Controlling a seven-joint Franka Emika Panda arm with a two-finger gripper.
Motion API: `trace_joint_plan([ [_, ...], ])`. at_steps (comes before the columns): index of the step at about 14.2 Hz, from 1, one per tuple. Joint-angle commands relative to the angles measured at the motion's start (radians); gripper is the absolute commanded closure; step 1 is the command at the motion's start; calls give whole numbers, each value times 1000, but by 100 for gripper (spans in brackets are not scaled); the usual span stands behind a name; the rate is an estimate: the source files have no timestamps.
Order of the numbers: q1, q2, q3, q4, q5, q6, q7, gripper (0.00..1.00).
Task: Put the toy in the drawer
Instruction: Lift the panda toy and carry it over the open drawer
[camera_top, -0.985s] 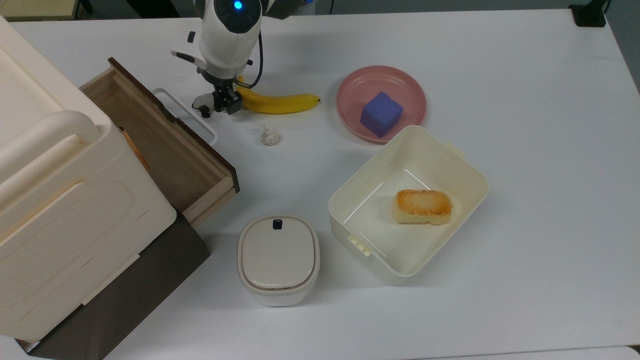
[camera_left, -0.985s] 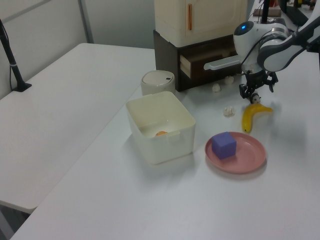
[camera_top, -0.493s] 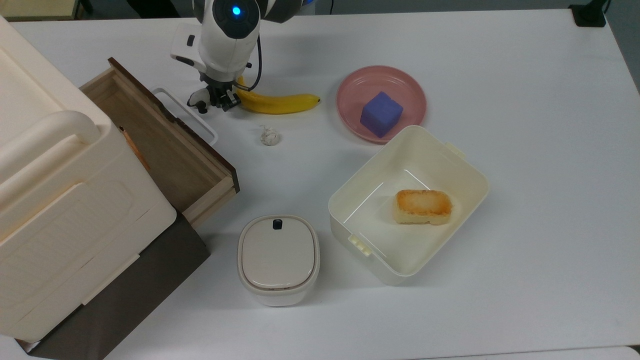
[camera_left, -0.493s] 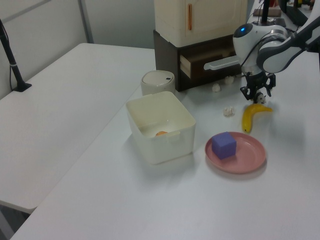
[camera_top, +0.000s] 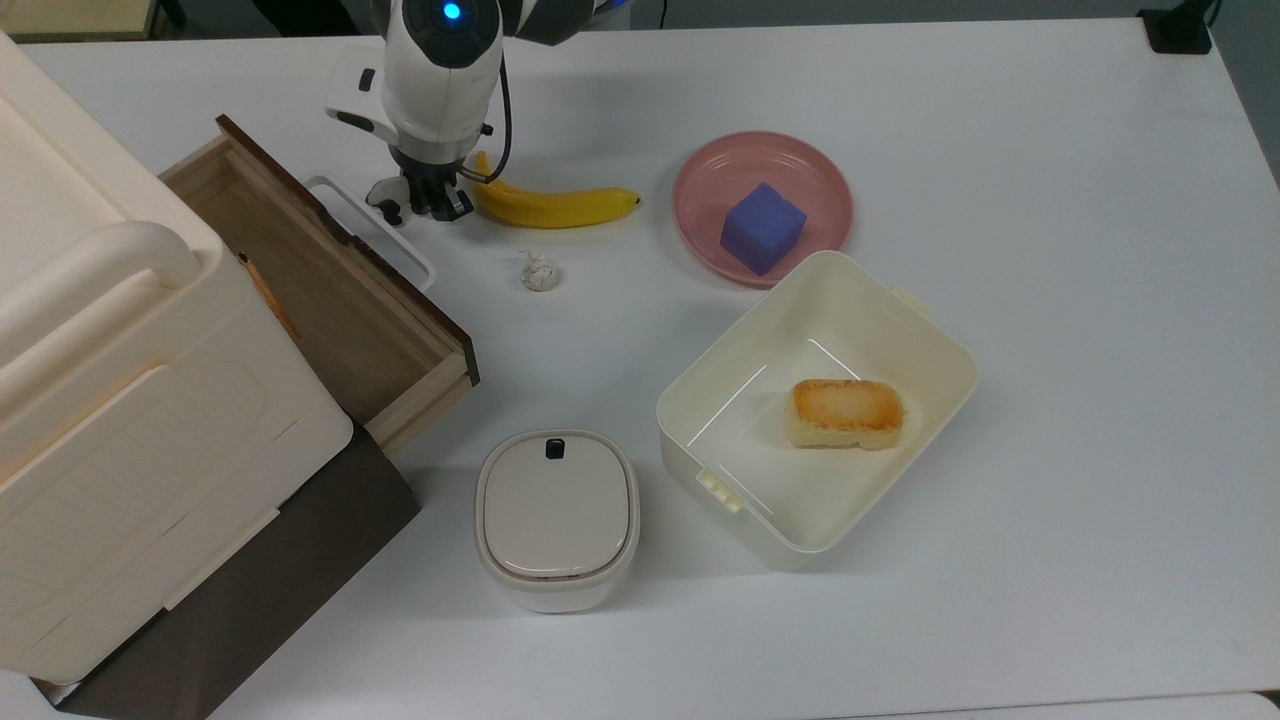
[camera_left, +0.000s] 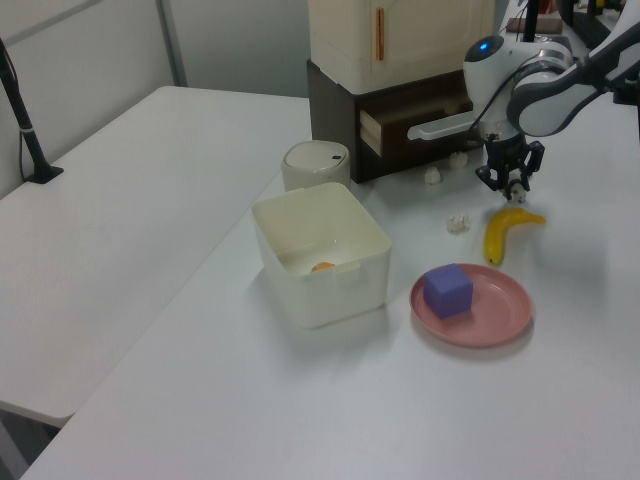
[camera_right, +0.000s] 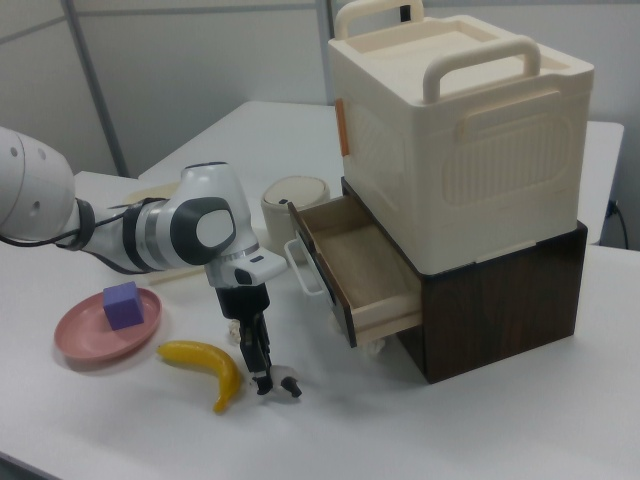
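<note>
A: Tiny white toy figurine with black patches (camera_top: 385, 203) — position?
B: On the white table (camera_top: 1050, 300), between the open light-wood drawer (camera_top: 330, 300) and yellow banana (camera_top: 556, 206).
A: Jaws?
B: The gripper (camera_right: 265, 375) stood beside it; its jaws were partly open and closing.

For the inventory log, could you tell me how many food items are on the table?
2: the banana lies on the table beside the gripper, and a browned bread piece sits inside the cream tub.

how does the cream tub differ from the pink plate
The cream tub is deep, rectangular and high-walled; the pink plate is round and shallow. The tub holds a browned bread piece; the plate carries a purple cube. Both stand open on the white table, nearly touching.
</note>
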Motion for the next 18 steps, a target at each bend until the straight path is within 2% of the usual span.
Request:
trace_joint_plan([
  [1, -13, -39, 6, 71, 94, -24, -92, 100],
  [2, -13, -45, 6, 101, 106, -45, -96, 100],
  [4, -13, -45, 6, 235, 175, -90, -106, 100],
  [5, -13, -48, 6, 274, 194, -94, -126, 100],
  [7, -10, -56, 6, 383, 221, -99, -189, 100],
  [9, -3, -62, 7, 461, 282, -130, -270, 100],
  [12, -5, -65, 12, 494, 294, -165, -272, 100],
  [18, -39, -56, 1, 515, 289, -125, -266, 100],
])
